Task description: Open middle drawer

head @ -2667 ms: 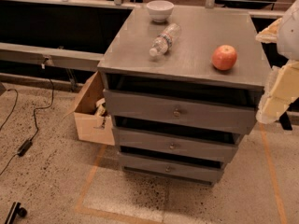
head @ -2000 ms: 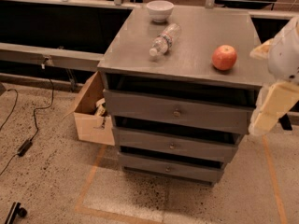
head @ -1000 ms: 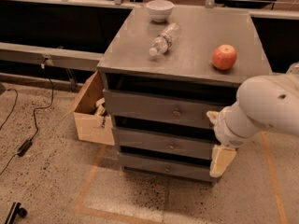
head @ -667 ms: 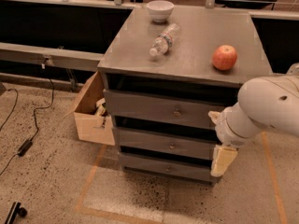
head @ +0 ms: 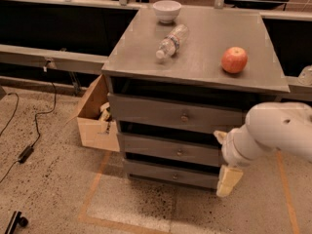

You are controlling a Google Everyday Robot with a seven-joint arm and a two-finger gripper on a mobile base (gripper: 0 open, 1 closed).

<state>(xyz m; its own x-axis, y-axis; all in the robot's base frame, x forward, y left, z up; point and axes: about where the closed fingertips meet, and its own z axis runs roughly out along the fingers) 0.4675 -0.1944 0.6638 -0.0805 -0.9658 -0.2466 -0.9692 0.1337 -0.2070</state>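
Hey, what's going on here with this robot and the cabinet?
A one-armed robot is working on the middle drawer of a grey cabinet. Its pincer hangs at the cabinet's front right, by the drawer's right end, well off the centre knob. The drawer is not yet pulled out. A bowl, a bottle on its side and an apple sit on top.

Apple (head: 234, 59), lying bottle (head: 170, 42) and bowl (head: 166, 10) on the cabinet top (head: 214, 30); cardboard box (head: 95, 123) beside
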